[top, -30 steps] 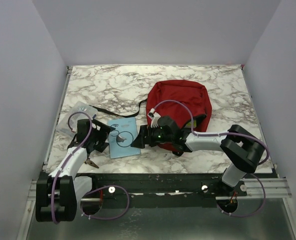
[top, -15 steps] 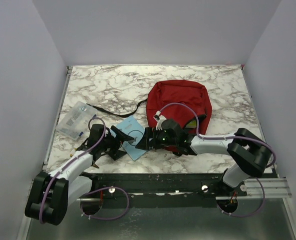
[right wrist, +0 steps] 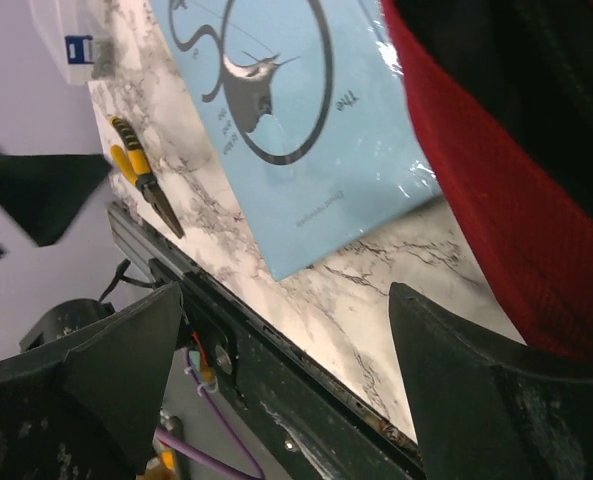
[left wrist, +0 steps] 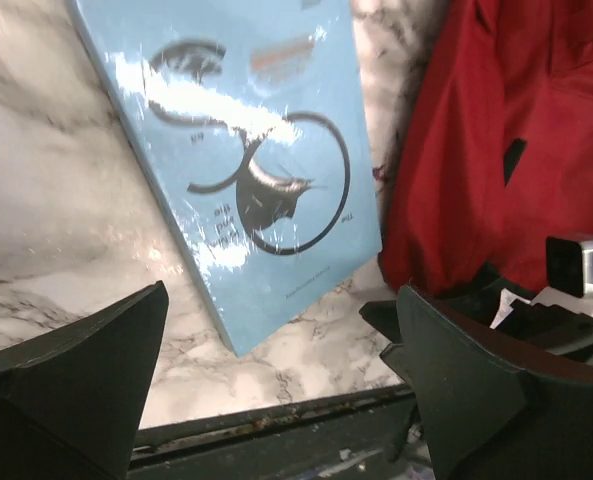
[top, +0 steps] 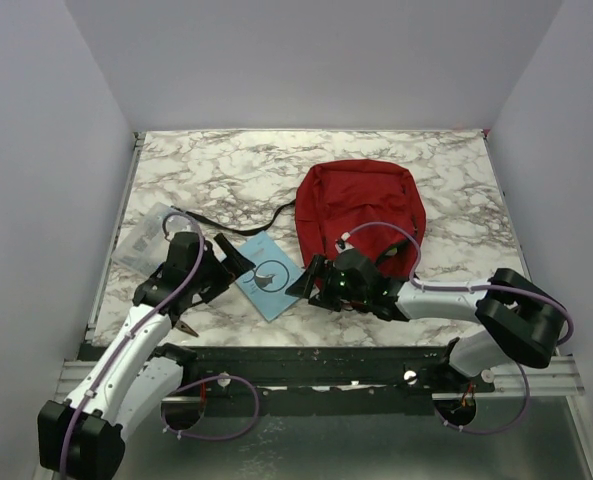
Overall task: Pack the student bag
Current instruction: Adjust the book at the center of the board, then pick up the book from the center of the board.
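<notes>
Right arm [top: 441, 298] covers the student bag [top: 361, 205] along its near edge (book [top: 268, 275] print unreadable).

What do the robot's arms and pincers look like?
The left arm and right arm have white tubes between chunky black joints, with a purple cable looping along each. The left pincer and right pincer are black, each with two wedge-shaped fingers. A small green light glows by the right one.
</notes>
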